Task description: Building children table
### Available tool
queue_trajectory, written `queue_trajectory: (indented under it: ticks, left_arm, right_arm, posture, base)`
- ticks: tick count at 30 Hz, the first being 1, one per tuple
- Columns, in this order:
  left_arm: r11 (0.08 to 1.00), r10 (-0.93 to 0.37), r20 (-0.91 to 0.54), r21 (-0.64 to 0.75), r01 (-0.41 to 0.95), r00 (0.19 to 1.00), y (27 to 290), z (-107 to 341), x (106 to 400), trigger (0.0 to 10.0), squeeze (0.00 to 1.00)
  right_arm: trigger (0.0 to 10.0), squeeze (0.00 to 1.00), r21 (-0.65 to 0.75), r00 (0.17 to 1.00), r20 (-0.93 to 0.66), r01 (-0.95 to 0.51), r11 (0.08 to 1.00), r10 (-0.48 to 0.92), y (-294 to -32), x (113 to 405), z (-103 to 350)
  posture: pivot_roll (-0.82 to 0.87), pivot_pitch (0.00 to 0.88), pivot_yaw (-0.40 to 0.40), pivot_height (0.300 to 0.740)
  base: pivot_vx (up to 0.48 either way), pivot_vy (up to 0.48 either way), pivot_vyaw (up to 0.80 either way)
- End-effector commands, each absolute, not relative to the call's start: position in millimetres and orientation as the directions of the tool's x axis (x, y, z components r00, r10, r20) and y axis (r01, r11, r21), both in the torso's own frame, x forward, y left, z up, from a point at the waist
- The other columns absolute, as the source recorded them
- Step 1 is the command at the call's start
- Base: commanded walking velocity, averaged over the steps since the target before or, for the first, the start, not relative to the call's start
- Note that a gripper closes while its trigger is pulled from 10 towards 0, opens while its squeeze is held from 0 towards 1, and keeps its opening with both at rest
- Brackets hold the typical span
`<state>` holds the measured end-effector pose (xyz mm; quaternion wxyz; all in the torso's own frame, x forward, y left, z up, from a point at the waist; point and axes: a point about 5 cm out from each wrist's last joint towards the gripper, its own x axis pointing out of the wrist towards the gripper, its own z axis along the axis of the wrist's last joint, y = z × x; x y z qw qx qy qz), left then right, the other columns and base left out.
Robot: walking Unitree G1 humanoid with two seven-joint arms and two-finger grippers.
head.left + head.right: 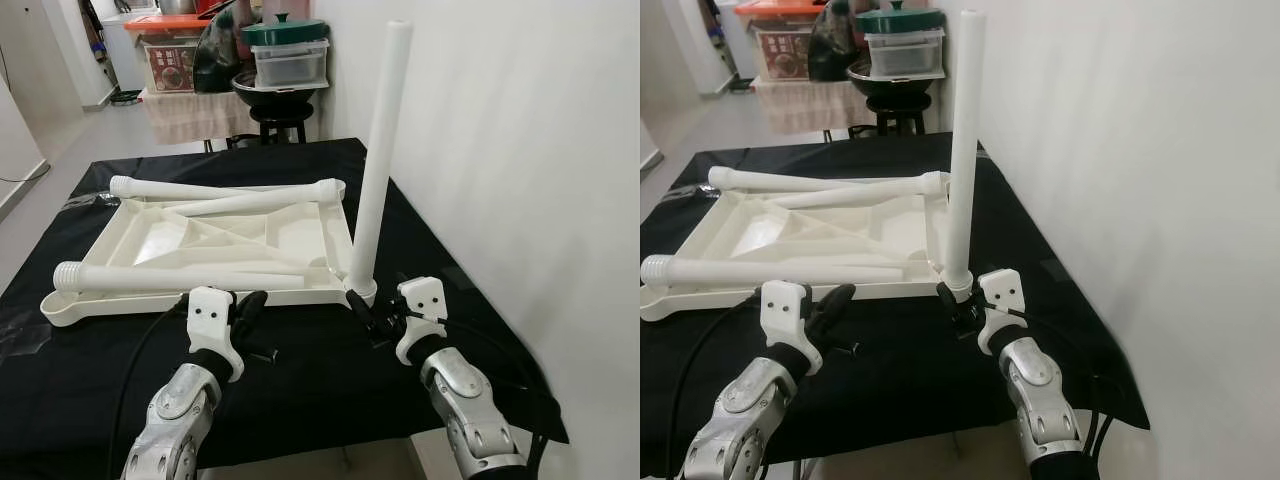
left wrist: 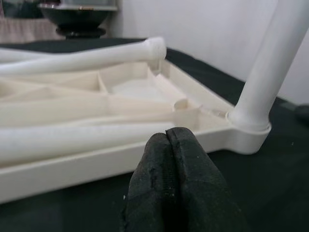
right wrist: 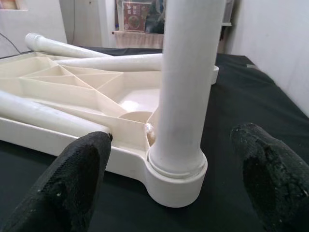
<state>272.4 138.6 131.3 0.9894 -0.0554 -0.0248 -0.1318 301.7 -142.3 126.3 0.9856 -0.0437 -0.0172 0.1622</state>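
A black cloth-covered work surface (image 1: 300, 390) stands beside a white wall, and on it a white plastic children's tabletop (image 1: 200, 250) lies upside down, its ribbed underside facing up. One white leg (image 1: 378, 150) stands upright in the socket at the tabletop's near right corner, so that leg looks fitted, though how firmly cannot be judged. Three more legs lie loose across the tabletop: one (image 1: 165, 277) along the near edge with its threaded end to the left, one (image 1: 255, 199) slanting across the far part, and one (image 1: 165, 187) along the far edge. By this count one leg of four is in place and three are left. The right gripper (image 1: 385, 318) sits just in front of the upright leg's base, its fingers (image 3: 72, 179) spread wide to either side without touching it. The left gripper (image 1: 250, 310) rests near the tabletop's near edge, left of the socket, its fingers (image 2: 176, 183) pressed together and holding nothing.
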Motion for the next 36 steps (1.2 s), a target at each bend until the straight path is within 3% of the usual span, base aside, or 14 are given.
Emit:
queue_trajectory:
  ticks: [1,7,10,17,20,24,26,27,29,31,32,35,36]
  left_arm:
    - [0.971,-0.220,0.031,-0.084,0.222,0.975,146.3,127.2,268.2,10.0,0.00]
    - [0.973,-0.207,0.016,-0.097,0.208,0.978,149.5,132.1,252.4,10.0,0.00]
    - [0.986,-0.158,-0.022,-0.052,0.157,0.987,156.1,140.5,239.3,10.0,0.00]
    - [0.996,-0.054,-0.045,-0.069,0.051,0.998,163.5,140.7,232.5,10.0,0.00]
    - [0.994,0.025,-0.109,-0.103,-0.037,0.994,160.9,127.0,231.3,10.0,0.00]
    - [0.998,-0.015,-0.149,-0.065,0.005,0.989,153.9,114.7,241.8,10.0,0.00]
    - [0.997,-0.081,-0.135,-0.019,0.079,0.988,153.4,118.8,246.2,10.0,0.00]
    - [0.997,-0.081,-0.135,-0.019,0.079,0.988,153.4,118.8,246.2,10.0,0.00]
    - [0.976,-0.103,-0.146,0.175,0.129,0.984,155.6,117.4,246.8,10.0,0.00]
    - [0.963,-0.110,-0.155,0.228,0.143,0.982,155.5,111.8,244.7,10.0,0.00]
    - [0.954,-0.121,-0.150,0.256,0.157,0.981,153.9,108.4,242.3,10.0,0.00]
    - [0.950,-0.122,-0.142,0.269,0.157,0.982,152.6,106.1,240.4,10.0,0.00]
    - [0.940,-0.127,-0.119,0.301,0.158,0.985,149.8,104.3,237.8,10.0,0.00]
  right_arm:
    - [10.0,0.00,-0.085,0.949,0.003,-0.312,0.946,0.314,-142.6,295.4,130.0]
    - [10.0,0.00,-0.091,0.958,0.020,-0.284,0.954,0.287,-144.9,282.0,153.2]
    - [10.0,0.00,-0.084,0.974,0.081,-0.203,0.976,0.210,-143.3,283.7,178.2]
    - [10.0,0.00,-0.055,0.991,0.052,-0.118,0.992,0.121,-149.3,277.7,170.6]
    - [10.0,0.00,-0.129,0.998,-0.009,-0.062,0.990,0.061,-156.9,271.6,151.7]
    - [10.0,0.00,-0.238,0.995,-0.064,-0.086,0.968,0.073,-161.0,272.3,140.7]
    - [10.0,0.00,-0.373,0.989,-0.081,-0.142,0.917,0.121,-157.7,273.1,136.7]
    - [10.0,0.00,-0.373,0.989,-0.081,-0.142,0.917,0.121,-157.7,273.1,136.7]
    - [10.0,0.00,-0.529,0.987,-0.073,-0.159,0.833,0.142,-152.2,272.4,133.6]
    - [10.0,0.00,-0.583,0.987,-0.049,-0.155,0.798,0.155,-147.8,272.0,136.5]
    - [10.0,0.00,-0.691,0.982,-0.012,-0.143,0.709,0.186,-142.2,270.9,141.2]
    - [10.0,0.00,-0.736,0.980,0.021,-0.120,0.666,0.199,-139.0,269.1,144.4]
    - [10.0,0.00,-0.790,0.977,0.046,-0.092,0.606,0.210,-137.3,266.9,143.9]
  posture:
    - [-0.07,0.000,0.004,0.740]
    - [-0.05,0.000,-0.023,0.740]
    - [-0.05,0.000,-0.017,0.740]
    - [-0.04,0.000,0.008,0.740]
    - [-0.03,0.000,0.010,0.740]
    - [-0.04,0.000,0.003,0.740]
    - [-0.06,0.000,0.012,0.740]
    - [-0.06,0.000,0.012,0.740]
    - [-0.04,0.000,-0.001,0.740]
    - [-0.04,0.000,0.010,0.740]
    - [-0.05,0.000,0.018,0.740]
    - [-0.06,0.000,0.020,0.740]
    - [-0.07,0.000,0.021,0.740]
  base:
    - [0.000,0.000,0.00]
    - [0.000,0.000,0.00]
    - [0.000,0.000,0.00]
    - [0.000,0.000,0.00]
    - [0.000,0.000,0.00]
    - [0.000,0.000,0.00]
    - [0.000,0.000,0.00]
    - [0.000,0.000,0.00]
    - [0.000,0.000,0.00]
    - [0.000,0.000,0.00]
    - [0.000,0.000,0.00]
    - [0.000,0.000,0.00]
    - [0.000,0.000,0.00]
